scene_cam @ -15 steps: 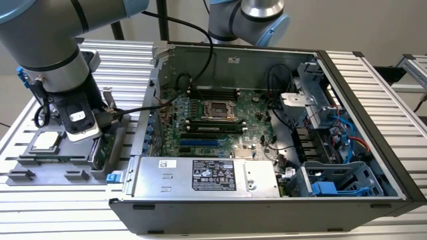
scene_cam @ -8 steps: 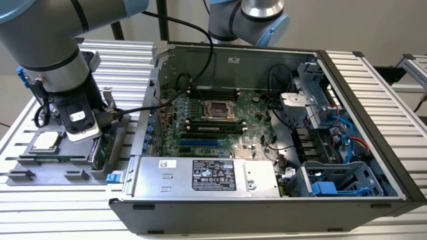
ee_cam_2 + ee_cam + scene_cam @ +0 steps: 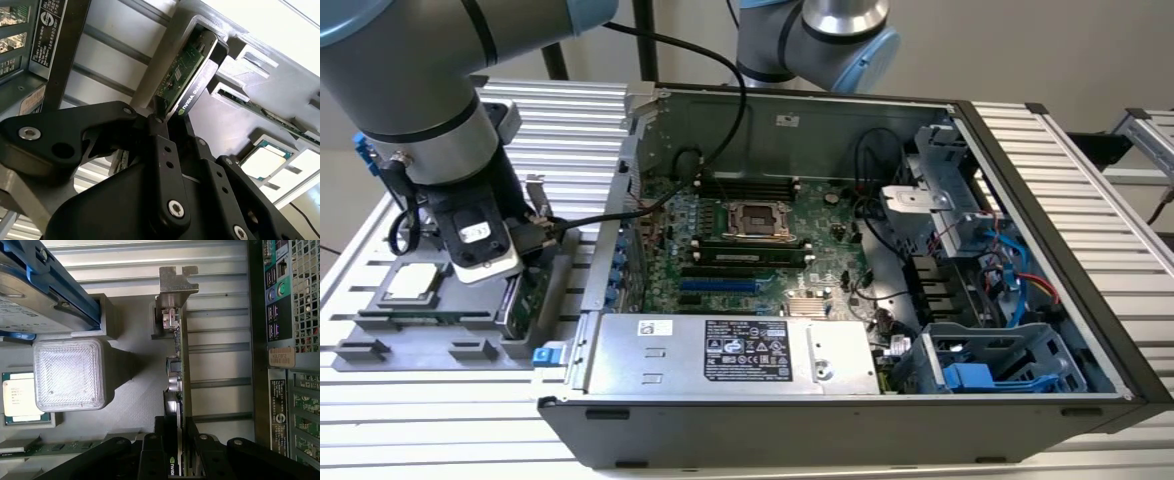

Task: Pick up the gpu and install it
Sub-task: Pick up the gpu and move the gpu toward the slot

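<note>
Standing on its long edge in a slot of the gray holder (image 3: 414, 340), the graphics card (image 3: 179, 370) is outside the computer. The holder lies on the ribbed table (image 3: 454, 425), just beside the computer case (image 3: 827, 430) on the exterior view's left. The same holder carries a square processor chip (image 3: 411, 283) lying flat in its own pocket. In the first wrist view it also has a hard drive (image 3: 30, 285) in a blue frame and a thin green memory stick (image 3: 50, 447) in a groove. The card's silver end bracket (image 3: 177, 280) is at one end, clear of my fingers.

The case lies on its side with the cover off. Inside it I see the green main board (image 3: 834, 225) with its processor socket (image 3: 754, 220) and a silver power supply (image 3: 720, 350) along the near wall. A drive cage (image 3: 1001, 365) with blue parts sits toward the exterior view's right.

My arm (image 3: 427, 110) reaches down from the exterior view's upper left. Its wrist points nearly straight down over the holder, well apart from the main board. My pincer (image 3: 182, 457) straddles the card's free edge near the middle of its length, with one black finger (image 3: 205, 447) on each face. The fingers are closed in on the card with no gap that I can see, so I have hold of it while its other edge rests in the slot.
</note>
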`<state>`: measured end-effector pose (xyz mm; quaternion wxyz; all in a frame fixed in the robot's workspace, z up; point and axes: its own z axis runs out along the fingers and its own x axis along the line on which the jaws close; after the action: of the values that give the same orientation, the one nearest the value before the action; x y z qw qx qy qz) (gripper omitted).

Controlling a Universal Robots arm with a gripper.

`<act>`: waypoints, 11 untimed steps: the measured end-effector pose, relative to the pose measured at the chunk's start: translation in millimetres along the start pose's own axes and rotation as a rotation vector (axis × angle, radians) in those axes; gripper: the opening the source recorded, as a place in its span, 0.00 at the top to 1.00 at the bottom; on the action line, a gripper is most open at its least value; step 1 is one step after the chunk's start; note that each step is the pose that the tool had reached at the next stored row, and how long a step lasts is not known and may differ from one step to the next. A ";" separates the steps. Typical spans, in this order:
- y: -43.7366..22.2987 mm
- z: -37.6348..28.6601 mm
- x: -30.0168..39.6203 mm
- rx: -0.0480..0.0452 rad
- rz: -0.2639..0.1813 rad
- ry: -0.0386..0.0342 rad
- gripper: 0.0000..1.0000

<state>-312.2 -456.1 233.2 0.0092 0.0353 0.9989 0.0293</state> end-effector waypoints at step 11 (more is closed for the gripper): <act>0.4 -5.6 -0.1 -0.0001 0.000 0.0002 1.00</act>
<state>-312.2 -456.1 238.8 0.0091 0.0353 0.9989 0.0293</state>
